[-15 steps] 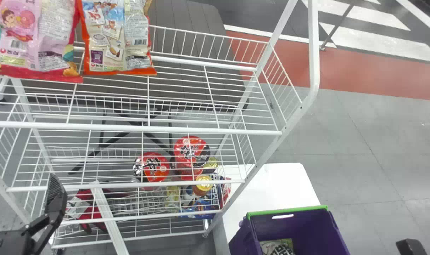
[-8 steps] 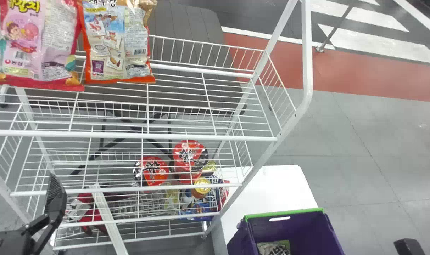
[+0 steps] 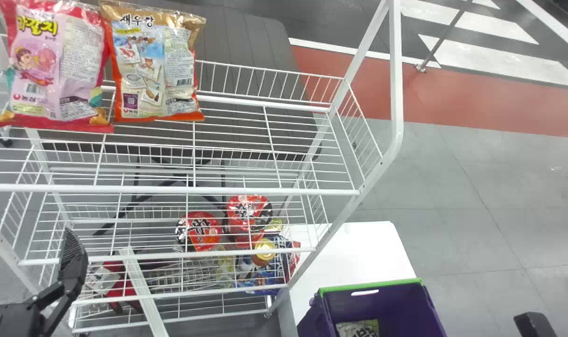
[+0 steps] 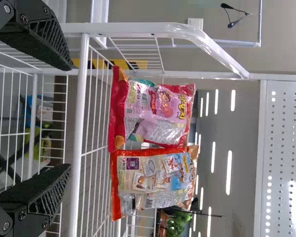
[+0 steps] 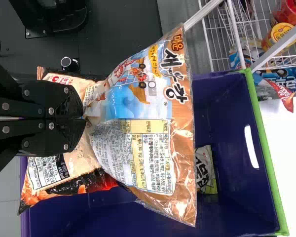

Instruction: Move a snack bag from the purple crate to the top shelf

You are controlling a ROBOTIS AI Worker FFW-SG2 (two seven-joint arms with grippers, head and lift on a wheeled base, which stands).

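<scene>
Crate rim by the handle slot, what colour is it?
The rim is green, clearest in the right wrist view.

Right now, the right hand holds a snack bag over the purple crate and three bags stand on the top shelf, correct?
Not three: the head view shows two, a pink bag and an orange bag, on the top shelf. The right hand does hold a snack bag over the purple crate.

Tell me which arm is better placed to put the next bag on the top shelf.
Right, most likely: the right arm has its jaws closed on a snack bag at the purple crate. The left arm is nearer the top shelf, but its jaws are open and empty.
</scene>
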